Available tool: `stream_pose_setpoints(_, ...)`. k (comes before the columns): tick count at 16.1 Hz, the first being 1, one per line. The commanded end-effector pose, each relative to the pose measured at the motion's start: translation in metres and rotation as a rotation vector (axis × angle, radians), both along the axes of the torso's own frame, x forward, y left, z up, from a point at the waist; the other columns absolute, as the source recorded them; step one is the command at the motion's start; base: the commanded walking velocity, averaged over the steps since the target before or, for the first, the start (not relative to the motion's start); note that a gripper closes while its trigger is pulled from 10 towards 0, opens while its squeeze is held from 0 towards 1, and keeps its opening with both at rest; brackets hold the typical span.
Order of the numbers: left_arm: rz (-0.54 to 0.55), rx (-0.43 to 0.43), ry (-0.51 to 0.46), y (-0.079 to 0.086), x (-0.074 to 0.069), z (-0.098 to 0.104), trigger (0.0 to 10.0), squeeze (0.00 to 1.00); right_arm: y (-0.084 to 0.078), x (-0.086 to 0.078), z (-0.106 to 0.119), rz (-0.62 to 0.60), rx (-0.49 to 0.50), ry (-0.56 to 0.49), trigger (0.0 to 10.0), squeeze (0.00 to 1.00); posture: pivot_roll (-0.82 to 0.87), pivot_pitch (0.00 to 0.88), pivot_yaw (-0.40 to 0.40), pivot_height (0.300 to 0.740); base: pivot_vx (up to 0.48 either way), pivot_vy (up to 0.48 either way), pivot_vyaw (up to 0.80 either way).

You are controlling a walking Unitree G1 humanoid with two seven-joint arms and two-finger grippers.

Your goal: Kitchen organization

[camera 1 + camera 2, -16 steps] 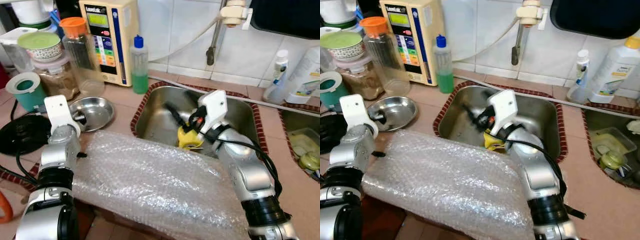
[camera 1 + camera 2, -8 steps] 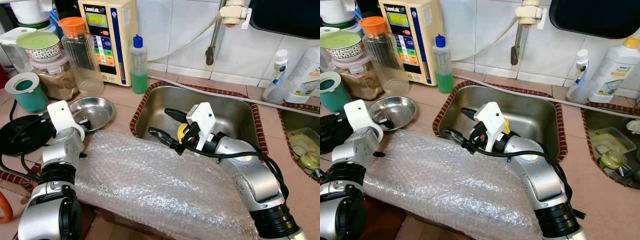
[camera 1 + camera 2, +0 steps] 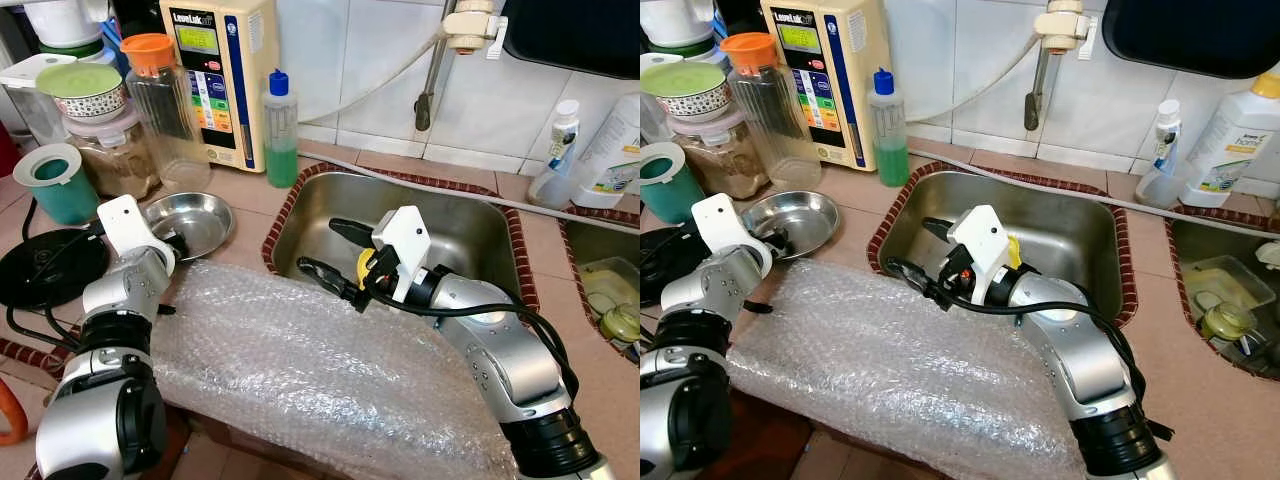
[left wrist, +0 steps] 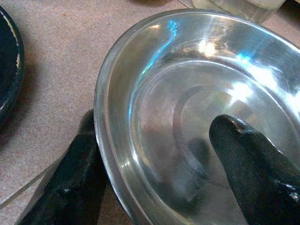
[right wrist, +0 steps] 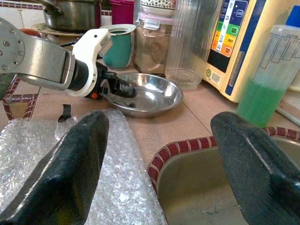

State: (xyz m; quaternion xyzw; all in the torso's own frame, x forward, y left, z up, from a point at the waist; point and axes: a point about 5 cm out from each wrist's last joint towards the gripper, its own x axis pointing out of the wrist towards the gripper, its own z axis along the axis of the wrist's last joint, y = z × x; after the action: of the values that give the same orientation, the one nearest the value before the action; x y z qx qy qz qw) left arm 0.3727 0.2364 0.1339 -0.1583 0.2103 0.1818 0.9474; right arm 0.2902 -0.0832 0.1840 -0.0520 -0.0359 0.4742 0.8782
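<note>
left claw (image 4: 154, 164) sits at the near rim of the steel dish (image 3: 190, 222), one finger outside under the lip, the other inside the bowl; the rim runs between them. the fingers straddle it with visible gaps, so it reads as spread, not yet clamped. the dish rests on the tabletop (image 3: 240, 190) between the teal cup (image 3: 52, 182) and the sink (image 3: 470, 225), just beyond the bubble wrap (image 3: 320, 370).

right claw (image 3: 332, 262) hangs over the sink's near left corner, fingers wide apart and holding nothing, pointing toward the dish but well apart from it. a yellow thing (image 3: 366, 265) shows behind its wrist.

judgement: the left arm is plainly the nearer one. the dish is round, so no long axis matters; the grasp turns on pinching the rim wall where it already lies between the fingers.
</note>
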Motion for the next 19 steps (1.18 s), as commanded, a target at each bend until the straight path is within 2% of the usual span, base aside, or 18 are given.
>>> stream_pose_setpoints(1,-0.016,-0.029,0.026,-0.004,0.001,-0.003,0.0,0.0,0.002,-0.004,0.003,0.022,-0.009,-0.018,10.0,0.0,0.04,0.0,0.019,0.74,0.0,0.0,0.0)
stream_pose_setpoints(8,-0.005,-0.003,0.029,0.002,-0.004,-0.008,0.0,0.0,0.003,-0.005,0.0,0.024,-0.012,-0.006,10.0,0.0,0.05,0.0,0.027,0.74,0.0,0.0,0.0)
stream_pose_setpoints(14,-0.018,-0.024,0.028,-0.002,-0.005,-0.011,0.0,0.0,0.006,-0.014,-0.005,0.102,-0.016,0.032,10.0,0.0,0.05,0.0,0.023,0.74,0.0,0.0,0.0)
stream_pose_setpoints(19,-0.066,-0.014,0.003,-0.01,-0.004,-0.01,0.0,0.0,0.006,-0.015,-0.005,0.108,0.001,0.045,10.0,0.0,0.04,0.0,0.025,0.74,0.0,0.0,0.0)
